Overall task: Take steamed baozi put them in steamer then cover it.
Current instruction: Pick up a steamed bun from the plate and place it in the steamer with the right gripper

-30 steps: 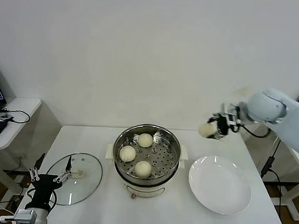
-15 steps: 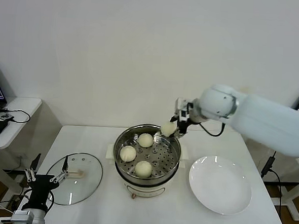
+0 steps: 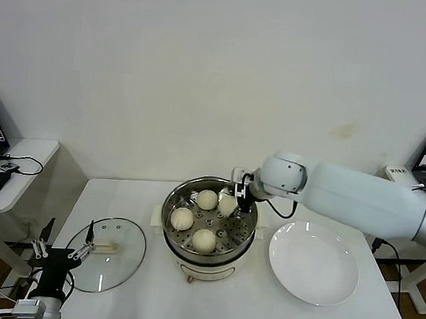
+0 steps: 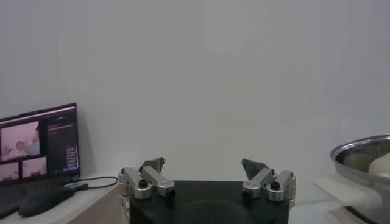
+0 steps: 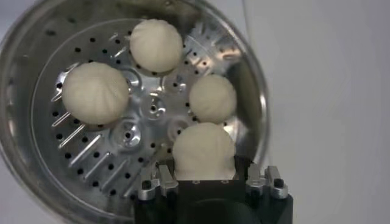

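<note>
White tabletop (image 3: 211,304), no legible writing: right tool (image 5: 204,181) pinches a baozi (image 5: 203,152) over the steamer (image 3: 172,213); left tool (image 4: 207,173) spread.

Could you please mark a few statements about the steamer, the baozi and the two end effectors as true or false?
1. Three baozi lie on the perforated tray of the steamer. True.
2. The right end effector is open and empty. False: it is shut on a fourth baozi, held over the tray.
3. The cover sits on the steamer. False: it lies on the table, to the steamer's left.
4. The white plate has no baozi on it. True.
5. The left end effector grips the cover's handle. False: it is open, near the table's left edge, holding nothing.
</note>
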Available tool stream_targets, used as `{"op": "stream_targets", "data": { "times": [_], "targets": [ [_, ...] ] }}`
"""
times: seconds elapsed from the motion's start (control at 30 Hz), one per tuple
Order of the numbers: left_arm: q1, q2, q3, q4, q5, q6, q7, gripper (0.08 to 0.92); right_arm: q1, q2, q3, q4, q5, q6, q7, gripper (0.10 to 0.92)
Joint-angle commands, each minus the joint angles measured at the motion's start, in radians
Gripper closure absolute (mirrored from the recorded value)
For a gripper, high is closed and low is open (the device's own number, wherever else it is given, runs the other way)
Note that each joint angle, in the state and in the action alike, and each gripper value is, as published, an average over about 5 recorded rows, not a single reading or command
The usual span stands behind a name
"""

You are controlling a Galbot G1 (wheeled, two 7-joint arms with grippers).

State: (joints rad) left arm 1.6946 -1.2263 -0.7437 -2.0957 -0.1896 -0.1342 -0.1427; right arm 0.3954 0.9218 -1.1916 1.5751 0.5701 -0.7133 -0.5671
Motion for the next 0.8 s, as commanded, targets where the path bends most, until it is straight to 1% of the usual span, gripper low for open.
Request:
{"op": "stream_targets", "data": {
  "times": [0.03, 0.5, 0.57, 0.73, 0.8],
  "targets": [
    [0.001, 0.0, -0.002, 0.003, -0.001, -0.002, 0.0, 0.177, -0.051, 0.032, 0.0, -0.005, 0.013, -0.017, 0.033, 0.411],
    [0.001, -0.003, -0.004, 0.006, -0.003, -0.005, -0.001, 0.177, -0.039, 0.013, -0.012, 0.019, -0.008, -0.018, 0.029, 0.4],
    [0.001, -0.002, -0.004, 0.006, -0.003, -0.005, -0.001, 0.177, -0.026, 0.001, -0.011, 0.033, -0.009, -0.018, 0.025, 0.371],
    [-0.003, 0.0, -0.004, 0.008, -0.004, -0.003, -0.002, 0.177, 0.035, -0.043, 0.001, 0.078, -0.003, -0.016, 0.009, 0.242],
    [-0.004, 0.003, -0.004, 0.008, -0.005, -0.003, -0.002, 0.177, 0.061, -0.077, 0.017, 0.114, 0.008, -0.015, 0.01, 0.217]
  ]
}}
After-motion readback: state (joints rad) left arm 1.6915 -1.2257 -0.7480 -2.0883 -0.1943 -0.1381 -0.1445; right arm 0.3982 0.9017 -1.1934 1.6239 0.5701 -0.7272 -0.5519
